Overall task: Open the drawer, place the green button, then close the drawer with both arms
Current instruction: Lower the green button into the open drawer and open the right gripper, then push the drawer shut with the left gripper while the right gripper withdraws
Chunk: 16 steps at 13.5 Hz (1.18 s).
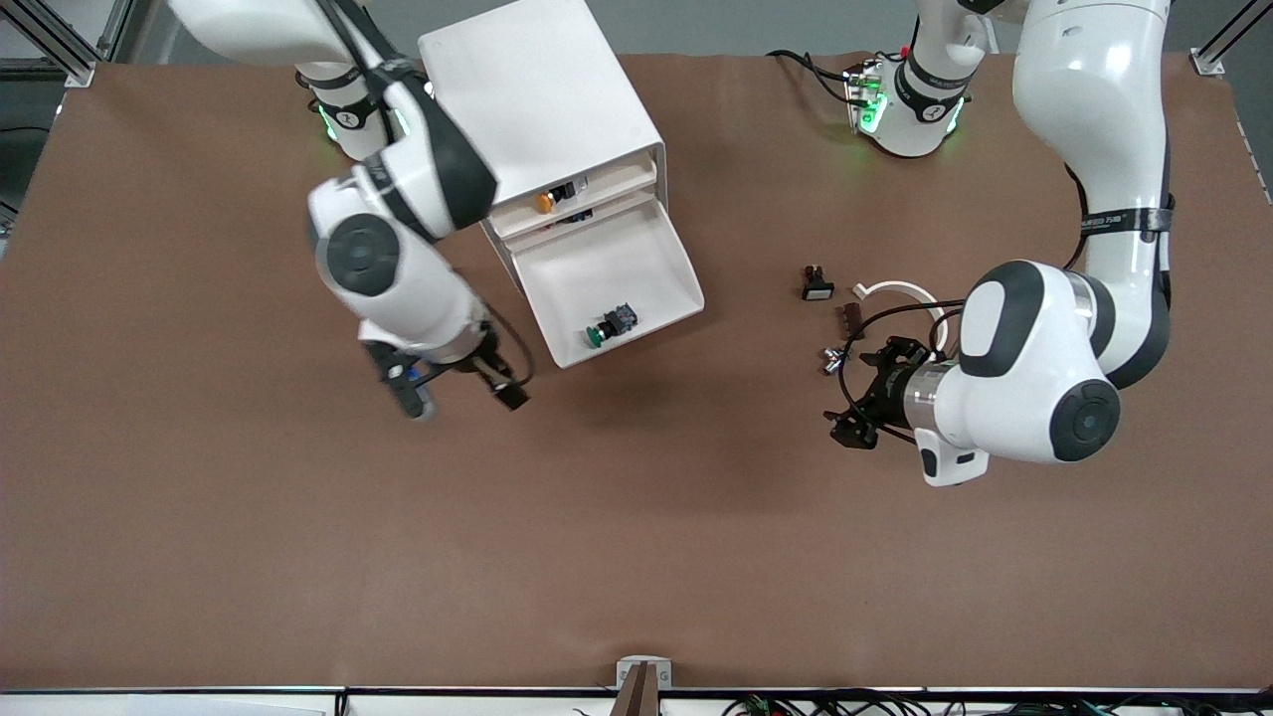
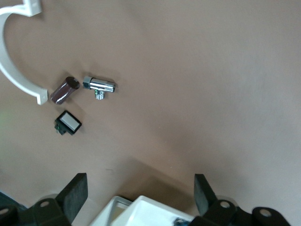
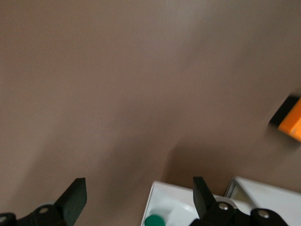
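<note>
Button [image 1: 609, 325] lay in the pulled-out drawer [image 1: 636, 261], near its front edge. Right gripper [image 1: 459, 390] hung over the table [image 1: 636, 537] beside the drawer, fingers [image 3: 75, 195] wide apart, empty. Left gripper [image 1: 863, 388] hovered toward the left arm's end, fingers [image 2: 75, 193] spread, empty.

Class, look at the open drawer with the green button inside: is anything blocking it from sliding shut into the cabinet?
Nothing visible does. The green button lies inside the open drawer, below its rim. The right tool hangs open over bare table beside the drawer; the left tool is open near the small parts.

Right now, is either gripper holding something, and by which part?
Nothing is held. The left gripper and the right gripper are both open and empty; the button lies in the drawer.
</note>
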Available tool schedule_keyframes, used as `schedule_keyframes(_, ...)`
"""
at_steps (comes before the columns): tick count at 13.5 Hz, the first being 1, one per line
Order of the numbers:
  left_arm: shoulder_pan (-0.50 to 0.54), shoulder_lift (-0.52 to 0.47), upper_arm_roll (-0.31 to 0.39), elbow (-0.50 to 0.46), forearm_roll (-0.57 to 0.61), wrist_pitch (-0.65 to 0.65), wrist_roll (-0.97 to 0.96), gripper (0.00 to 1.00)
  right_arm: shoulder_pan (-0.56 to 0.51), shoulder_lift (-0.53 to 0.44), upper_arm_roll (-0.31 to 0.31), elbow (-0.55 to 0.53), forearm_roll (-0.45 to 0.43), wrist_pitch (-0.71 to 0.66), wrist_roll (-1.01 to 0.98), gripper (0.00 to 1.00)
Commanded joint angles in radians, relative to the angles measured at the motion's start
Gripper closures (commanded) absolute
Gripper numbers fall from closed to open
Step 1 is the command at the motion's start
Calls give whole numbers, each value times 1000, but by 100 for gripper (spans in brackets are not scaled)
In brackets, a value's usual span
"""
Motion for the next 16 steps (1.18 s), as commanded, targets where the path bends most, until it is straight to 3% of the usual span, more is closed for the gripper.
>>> schedule_keyframes(1, -34, 14, -1, -7, 21, 14, 95, 1, -110, -65, 24, -19, -17, -32, -226, 0)
schedule_keyframes(3, -87, 42, 1, -10, 31, 95, 153, 1, -204, -114, 24, -28, -17, -72, -536, 0)
schedule_keyframes(6, -194, 68, -9, -45, 87, 250, 244, 1, -310, -189, 8, -28, -14, -152, -846, 0)
schedule_keyframes(9, -312, 88, -9, -112, 88, 385, 247, 0, -311, -287, -92, -28, -13, -229, -1113, 0)
schedule_keyframes(13, -421, 117, -9, -200, 88, 568, 281, 0, -307, -361, -137, -22, -17, -333, -1177, 0)
schedule_keyframes(16, -475, 116, -12, -218, 78, 571, 249, 0, -308, -350, -149, 26, -14, -338, -1206, 0)
